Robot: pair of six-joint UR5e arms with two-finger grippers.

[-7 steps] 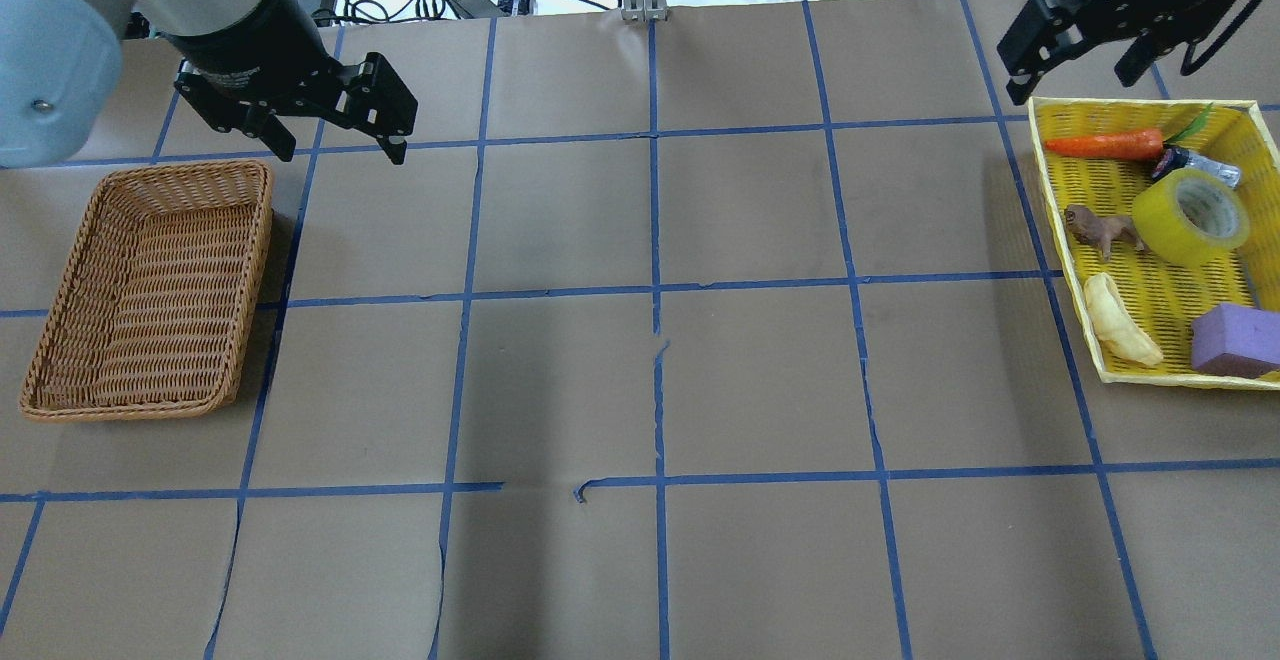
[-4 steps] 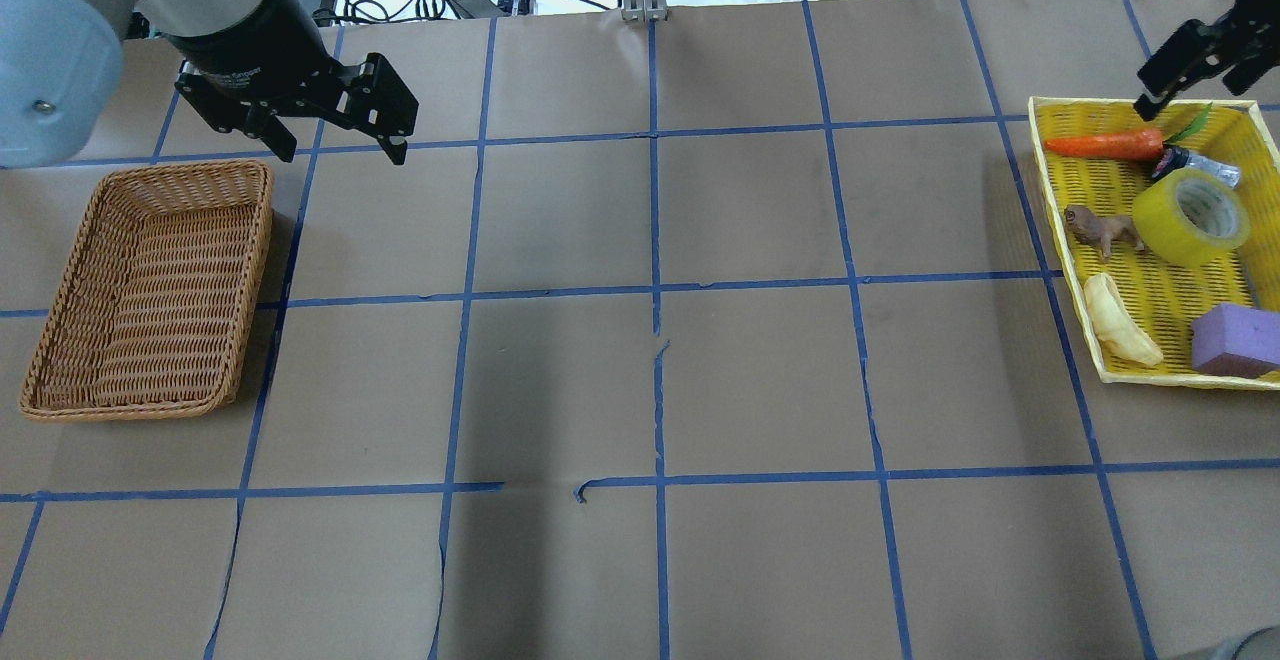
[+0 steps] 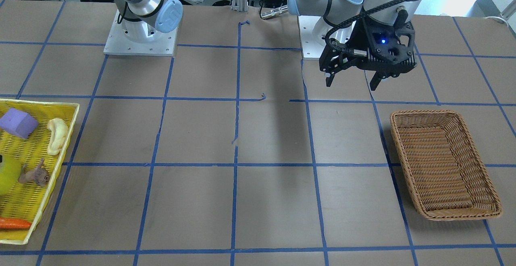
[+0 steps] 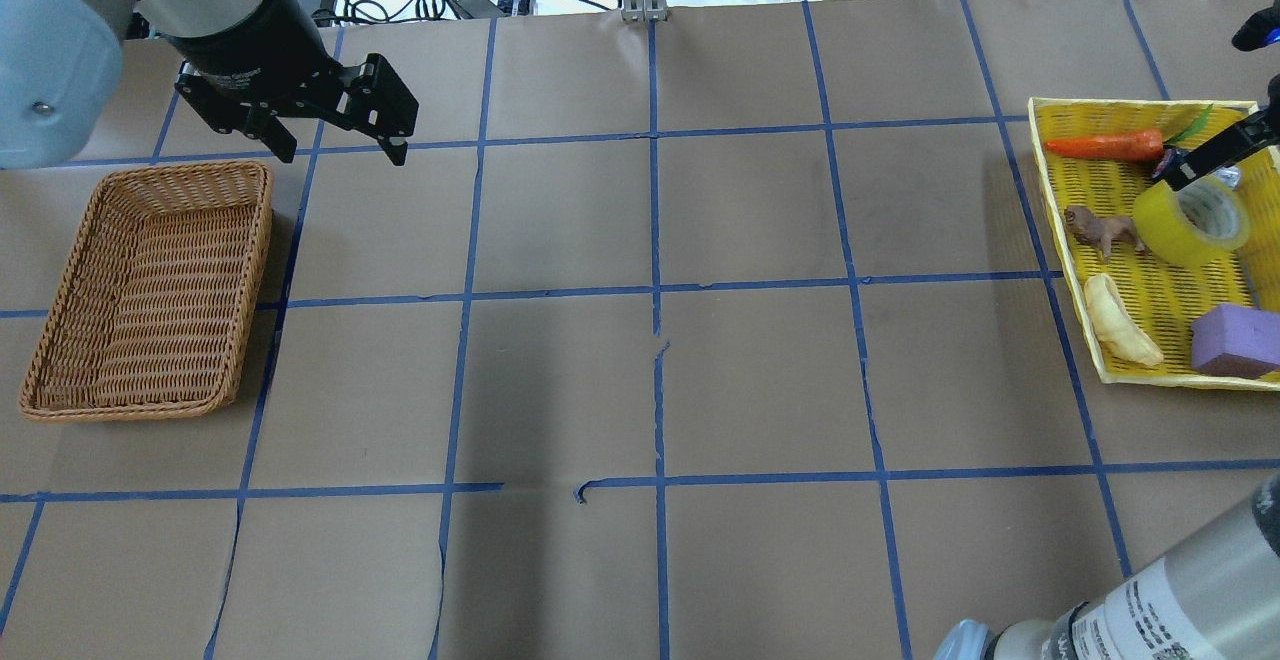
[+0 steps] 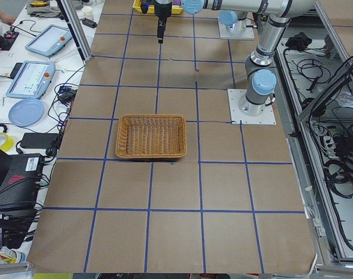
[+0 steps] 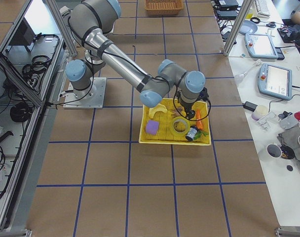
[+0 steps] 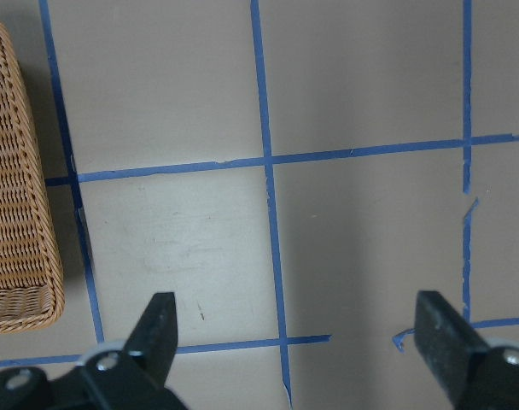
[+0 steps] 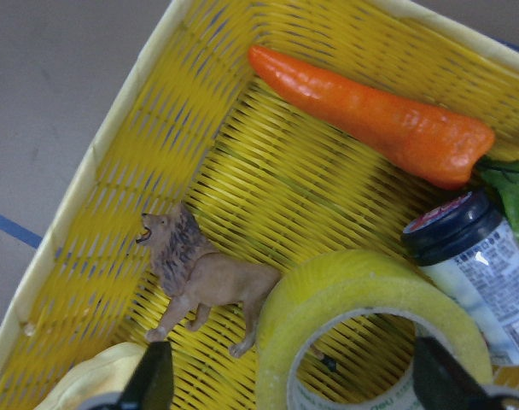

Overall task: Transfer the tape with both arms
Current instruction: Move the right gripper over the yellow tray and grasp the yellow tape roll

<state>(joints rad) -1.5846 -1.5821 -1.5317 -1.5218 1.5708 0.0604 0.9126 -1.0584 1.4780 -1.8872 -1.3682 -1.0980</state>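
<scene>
Under the right wrist camera: right gripper (image 8: 298, 384), its two black fingers set wide apart, gripping nothing, poised over the tape; whether a finger touches the roll cannot be told.
Tape: the tape (image 8: 362, 282), a yellow roll with a white core, lies in the yellow tray (image 8: 131, 162) with its hole facing up towards the gripper, between the toy lion and the bottle.
Toy lion: a small brown lion (image 8: 200, 278) stands just beside the roll, on the side towards the table's middle, head pointing at the tray wall.
Bottle: a small dark-capped bottle (image 8: 473, 256) lies against the roll's other side.
Carrot: an orange carrot (image 8: 370, 111) with green leaves lies beyond the tape, along the tray's end wall.
Rest of tray: a pale banana-like piece (image 4: 1120, 320) and a purple block (image 4: 1235, 338) sit at the opposite end, apart from the roll.
Table: brown paper cover (image 4: 560, 380) marked with a grid of blue lines.
Left gripper: left gripper (image 3: 350, 84) hangs above the table at the far end from the tray, fingers spread, nothing between them.
Wicker basket: a brown basket (image 4: 150, 290) rests on the table near the left gripper, well apart from the tape.
</scene>
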